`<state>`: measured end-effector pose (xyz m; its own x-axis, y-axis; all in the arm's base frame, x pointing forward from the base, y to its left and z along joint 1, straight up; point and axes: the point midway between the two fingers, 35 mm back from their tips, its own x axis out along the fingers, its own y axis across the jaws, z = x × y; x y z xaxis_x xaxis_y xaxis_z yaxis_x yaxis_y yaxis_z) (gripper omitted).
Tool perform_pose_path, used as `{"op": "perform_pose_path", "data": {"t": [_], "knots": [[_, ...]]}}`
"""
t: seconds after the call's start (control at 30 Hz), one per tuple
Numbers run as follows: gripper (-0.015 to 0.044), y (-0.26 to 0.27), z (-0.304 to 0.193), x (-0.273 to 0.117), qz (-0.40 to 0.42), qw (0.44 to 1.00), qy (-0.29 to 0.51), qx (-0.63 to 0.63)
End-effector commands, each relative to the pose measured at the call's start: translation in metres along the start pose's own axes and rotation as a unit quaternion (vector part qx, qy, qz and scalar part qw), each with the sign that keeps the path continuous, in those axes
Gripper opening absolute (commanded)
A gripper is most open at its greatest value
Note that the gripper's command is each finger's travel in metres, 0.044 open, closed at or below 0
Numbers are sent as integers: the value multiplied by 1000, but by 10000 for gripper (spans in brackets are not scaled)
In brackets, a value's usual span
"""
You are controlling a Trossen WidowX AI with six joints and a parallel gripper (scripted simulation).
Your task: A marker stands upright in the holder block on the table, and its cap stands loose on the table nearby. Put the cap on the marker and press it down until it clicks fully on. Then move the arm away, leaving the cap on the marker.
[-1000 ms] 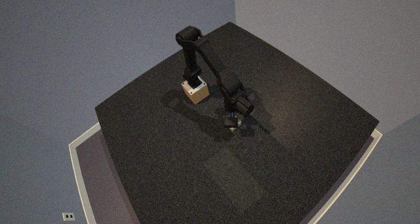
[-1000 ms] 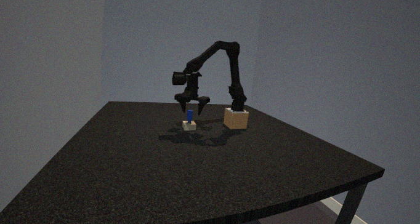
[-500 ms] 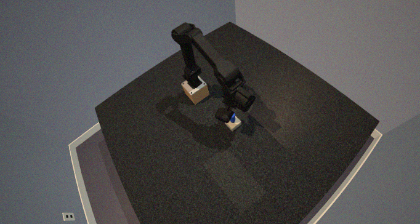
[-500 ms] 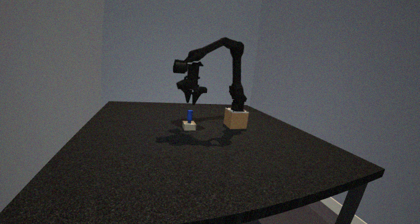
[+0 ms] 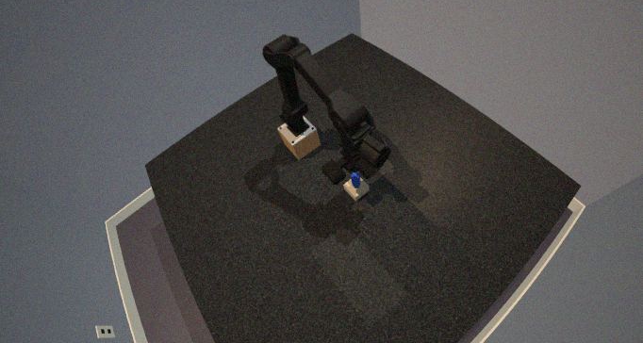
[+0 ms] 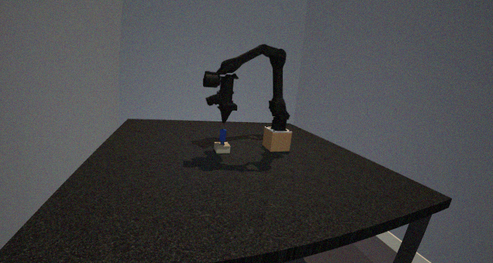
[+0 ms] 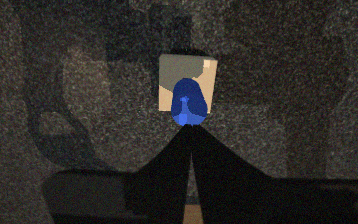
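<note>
The blue cap (image 5: pixel 355 180) (image 6: pixel 223 136) (image 7: pixel 188 102) stands upright over the marker in the pale holder block (image 5: pixel 359 196) (image 6: pixel 222 149) (image 7: pixel 170 75). The marker's body is hidden under the cap, and how deep the cap sits cannot be told. My gripper (image 6: pixel 224 123) (image 7: pixel 191 131) is shut and empty, its fingertips together. In the exterior view the tips hang a little above the cap's top with a small gap. In the wrist view they point at the cap's near end.
The arm's base stands on a wooden box (image 5: pixel 302 146) (image 6: pixel 277 141) on the dark table (image 5: pixel 264 283) (image 6: pixel 163 202), to the right of the holder block in the exterior view. The arm's shadows fall across the table around the block.
</note>
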<state>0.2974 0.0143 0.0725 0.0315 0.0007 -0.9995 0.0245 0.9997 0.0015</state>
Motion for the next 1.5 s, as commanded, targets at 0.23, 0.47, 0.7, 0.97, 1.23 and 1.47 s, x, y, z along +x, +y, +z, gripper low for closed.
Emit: {"op": "perform_pose_path", "data": {"t": [0.23, 0.47, 0.7, 0.97, 1.23, 1.47], "knots": [[0, 0, 0, 10, -1, 1000, 2, 4], [0, 0, 0, 19, -1, 1000, 2, 4], [0, 0, 0, 28, -1, 1000, 2, 4], [0, 0, -1, 37, -1, 1000, 2, 4], [0, 0, 0, 43, -1, 1000, 2, 4], [0, 0, 3, 35, 0, 1000, -7, 2]]}}
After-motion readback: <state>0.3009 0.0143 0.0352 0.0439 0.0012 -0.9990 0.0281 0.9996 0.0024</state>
